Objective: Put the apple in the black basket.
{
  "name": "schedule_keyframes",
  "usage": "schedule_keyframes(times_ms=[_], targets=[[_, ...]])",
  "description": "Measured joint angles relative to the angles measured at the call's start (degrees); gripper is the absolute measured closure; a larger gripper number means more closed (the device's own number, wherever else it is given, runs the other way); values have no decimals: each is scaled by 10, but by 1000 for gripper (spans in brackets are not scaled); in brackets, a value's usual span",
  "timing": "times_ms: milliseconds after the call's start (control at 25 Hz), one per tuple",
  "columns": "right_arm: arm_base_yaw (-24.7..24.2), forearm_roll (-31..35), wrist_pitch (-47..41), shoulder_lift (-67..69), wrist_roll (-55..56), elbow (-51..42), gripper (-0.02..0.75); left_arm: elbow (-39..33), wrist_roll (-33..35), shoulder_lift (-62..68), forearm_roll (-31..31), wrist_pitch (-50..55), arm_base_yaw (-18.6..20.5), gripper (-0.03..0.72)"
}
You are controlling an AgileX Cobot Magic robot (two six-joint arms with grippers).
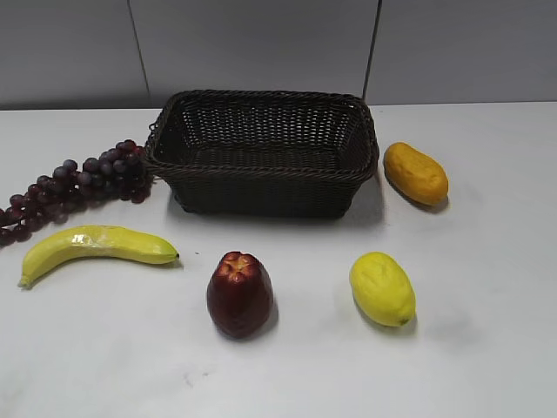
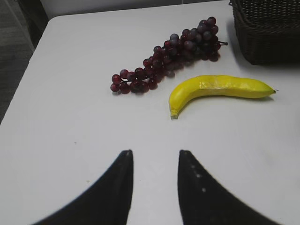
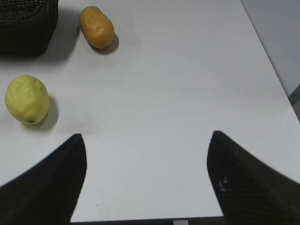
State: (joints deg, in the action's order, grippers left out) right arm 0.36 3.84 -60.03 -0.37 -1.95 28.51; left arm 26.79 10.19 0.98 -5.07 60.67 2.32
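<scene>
One apple (image 1: 239,293) and one black basket (image 1: 263,150) are seen on the surface (image 1: 487,348). The left tool (image 2: 154,161) is narrowly parted, the right tool (image 3: 146,150) widely; nothing is held.

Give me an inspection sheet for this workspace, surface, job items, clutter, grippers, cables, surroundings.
Surface: white table, a few small specks.
Job's things: apple upright in front of the black basket, apart from it; basket empty.
Clutter: grape bunch, banana, lemon, orange-yellow fruit.
Grippers: left gripper and right gripper open, holding nothing.
Cables: nothing seen.
Surroundings: grey panelled wall behind.
</scene>
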Motion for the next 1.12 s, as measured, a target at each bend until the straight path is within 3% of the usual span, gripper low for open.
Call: schedule_keyframes(times_ms=[680,1120], targets=[[0,1,0,1,0,0,143,0,0,0,0,0,0,451],[0,8,-9,176,1,70,144,0,0,0,0,0,0,451]])
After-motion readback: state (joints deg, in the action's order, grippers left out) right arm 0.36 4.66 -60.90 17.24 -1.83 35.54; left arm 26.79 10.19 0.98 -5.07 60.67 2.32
